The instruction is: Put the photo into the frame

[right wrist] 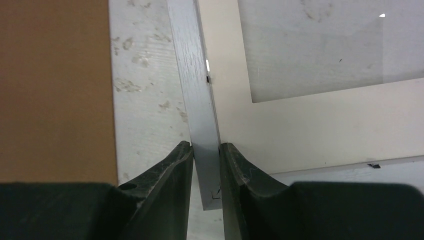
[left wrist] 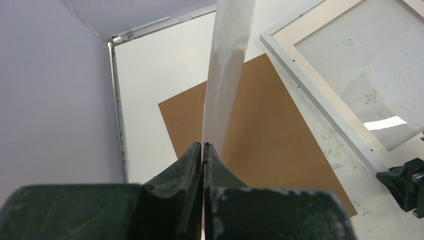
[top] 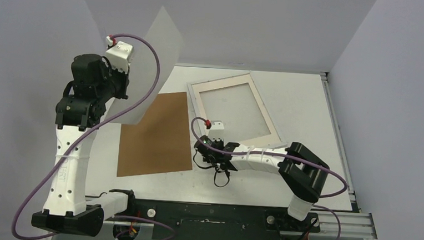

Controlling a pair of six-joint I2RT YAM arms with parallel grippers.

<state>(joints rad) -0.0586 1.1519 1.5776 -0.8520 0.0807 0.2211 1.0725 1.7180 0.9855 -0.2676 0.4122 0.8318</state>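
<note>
My left gripper (top: 127,75) (left wrist: 202,146) is raised over the table's left side and shut on the edge of the photo (top: 153,61) (left wrist: 226,60). The photo stands up from the jaws as a thin sheet, and only its plain pale side shows. The white frame (top: 219,80) (left wrist: 320,102) (right wrist: 197,90) lies flat at centre-right, with a cream mat (top: 223,86) (right wrist: 300,125) inside it. My right gripper (top: 201,145) (right wrist: 206,150) is low at the frame's near-left corner. Its fingers press both sides of the left rail.
A brown backing board (top: 153,133) (left wrist: 270,115) (right wrist: 50,85) lies flat on the table, left of the frame and under the raised photo. Grey walls enclose the table on the left, back and right. A metal rail (top: 336,144) runs along the right edge.
</note>
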